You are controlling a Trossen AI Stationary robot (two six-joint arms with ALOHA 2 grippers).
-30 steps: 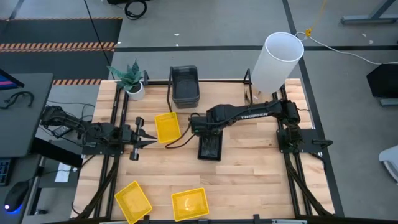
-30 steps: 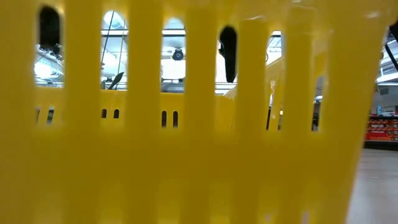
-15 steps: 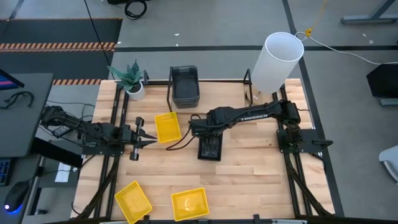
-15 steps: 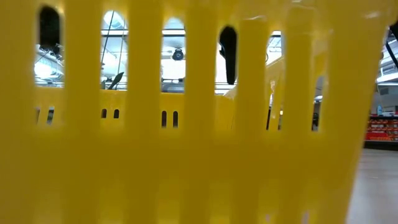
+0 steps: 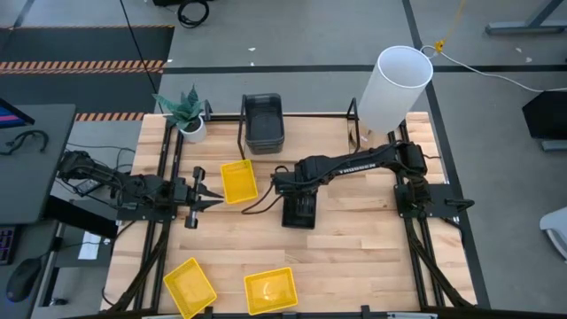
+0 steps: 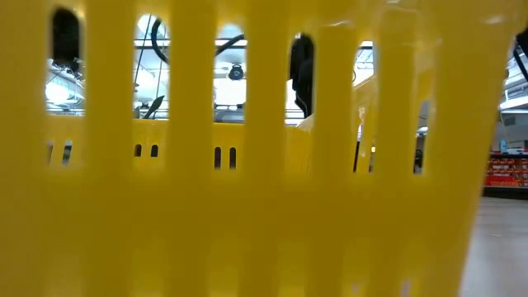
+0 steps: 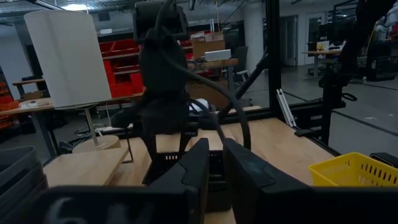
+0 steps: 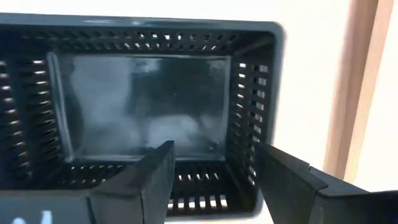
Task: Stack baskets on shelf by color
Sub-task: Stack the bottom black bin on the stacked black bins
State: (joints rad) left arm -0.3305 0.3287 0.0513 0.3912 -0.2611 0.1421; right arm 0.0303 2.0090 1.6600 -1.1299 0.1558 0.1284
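A black perforated basket rests flat on its bottom at the table's middle. My right gripper hangs over its far end, pointing down and open. One finger stands over the inside and the other outside a side wall; no touch shows. Dark grey baskets sit nested on the shelf at the far edge. One yellow basket lies left of centre, two more near the front edge. My left gripper waits at the left, slightly open and empty.
A tall white cylinder stands at the far right and a potted plant at the far left. A yellow basket's slotted wall fills the low view. Bare wood lies right of the black basket.
My right gripper has come down toward the black basket, still pointing down. The baskets and my left arm have kept still.
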